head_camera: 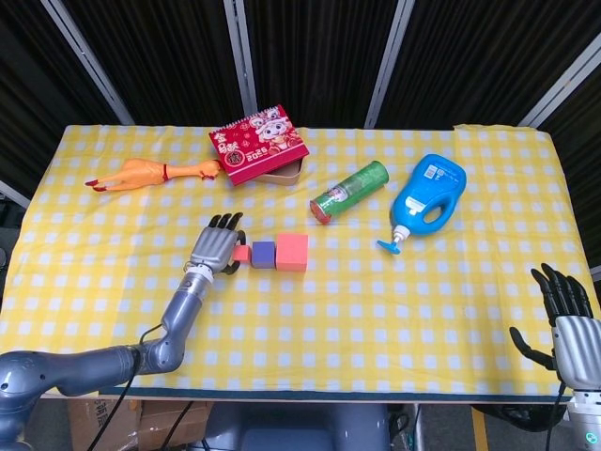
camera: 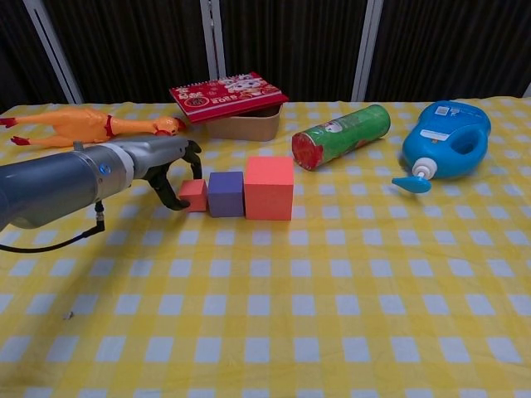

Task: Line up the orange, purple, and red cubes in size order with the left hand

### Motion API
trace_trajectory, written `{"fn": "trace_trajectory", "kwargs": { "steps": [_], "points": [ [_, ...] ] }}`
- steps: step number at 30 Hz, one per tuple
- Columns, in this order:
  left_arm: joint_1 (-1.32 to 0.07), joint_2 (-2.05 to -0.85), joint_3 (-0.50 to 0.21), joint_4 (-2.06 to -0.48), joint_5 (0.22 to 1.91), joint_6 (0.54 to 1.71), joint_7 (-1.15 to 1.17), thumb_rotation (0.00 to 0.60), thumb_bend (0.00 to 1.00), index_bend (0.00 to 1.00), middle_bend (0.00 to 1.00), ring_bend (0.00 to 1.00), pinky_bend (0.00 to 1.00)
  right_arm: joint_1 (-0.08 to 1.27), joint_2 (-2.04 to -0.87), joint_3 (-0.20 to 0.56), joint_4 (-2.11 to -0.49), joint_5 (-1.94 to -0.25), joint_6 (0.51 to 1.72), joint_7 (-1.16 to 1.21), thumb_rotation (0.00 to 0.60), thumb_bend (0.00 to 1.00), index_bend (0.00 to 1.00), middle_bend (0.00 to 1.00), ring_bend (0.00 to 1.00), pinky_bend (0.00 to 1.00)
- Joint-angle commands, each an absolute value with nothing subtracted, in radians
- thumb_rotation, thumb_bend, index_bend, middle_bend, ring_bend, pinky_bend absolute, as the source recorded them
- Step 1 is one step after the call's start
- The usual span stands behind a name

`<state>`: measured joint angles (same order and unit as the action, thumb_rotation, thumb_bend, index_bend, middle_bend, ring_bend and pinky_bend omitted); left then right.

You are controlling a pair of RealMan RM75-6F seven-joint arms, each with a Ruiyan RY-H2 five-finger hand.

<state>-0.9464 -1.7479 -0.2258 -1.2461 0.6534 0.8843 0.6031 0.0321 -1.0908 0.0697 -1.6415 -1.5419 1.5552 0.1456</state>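
The cubes make one row running left to right at the table's middle: small cube, purple cube, large cube. The left hand pushes the small one. Only the head view shows the right hand, fingers apart.

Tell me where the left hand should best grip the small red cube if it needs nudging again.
Probably by the red cube's near and far faces, coming from its free left side where the left hand is; its right face is against the purple cube.

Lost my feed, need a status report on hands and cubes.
Left hand pushes small red cube against purple cube; big orange cube next in row. Right hand open, idle. Nothing in the way.
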Motion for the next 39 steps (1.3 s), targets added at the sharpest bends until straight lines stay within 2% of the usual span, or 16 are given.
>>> {"fn": "trace_trajectory", "kwargs": {
  "steps": [1,6,12,21,28,35,39],
  "points": [
    [-0.95,-1.756,-0.228,-1.239,0.652,0.888,0.601,0.6,0.4,0.41,0.0,0.0,0.01,0.032,-1.091,0.069,-1.642,-1.542,1.555,0.146,0.6,0.37,0.0,0.0,0.0,0.04],
    [-0.955,-1.76,-0.231,-1.235,0.644,0.883,0.603,0.6,0.39,0.4,0.0,0.0,0.01,0.032,-1.09,0.07,-1.642,-1.542,1.555,0.146,0.6,0.37,0.0,0.0,0.0,0.04],
    [-0.959,-1.761,-0.227,-1.236,0.634,0.882,0.612,0.6,0.32,0.36,0.0,0.0,0.01,0.032,-1.09,0.069,-1.641,-1.542,1.555,0.145,0.6,0.37,0.0,0.0,0.0,0.04],
    [-0.945,-1.737,-0.219,-1.27,0.629,0.9,0.611,0.6,0.29,0.32,0.0,0.0,0.01,0.031,-1.091,0.069,-1.64,-1.544,1.558,0.143,0.6,0.37,0.0,0.0,0.0,0.04],
    [-0.89,-1.644,-0.197,-1.397,0.645,0.95,0.592,0.6,0.29,0.3,0.0,0.0,0.01,0.03,-1.092,0.069,-1.64,-1.546,1.562,0.142,0.6,0.37,0.0,0.0,0.0,0.04],
    [-0.872,-1.596,-0.164,-1.453,0.633,0.957,0.616,0.6,0.39,0.29,0.0,0.0,0.01,0.031,-1.093,0.07,-1.644,-1.545,1.56,0.141,0.6,0.37,0.0,0.0,0.0,0.04],
    [-0.873,-1.597,-0.154,-1.464,0.626,0.957,0.627,0.6,0.4,0.29,0.0,0.0,0.01,0.03,-1.095,0.07,-1.643,-1.547,1.563,0.136,0.6,0.37,0.0,0.0,0.0,0.04]
  ]
}}
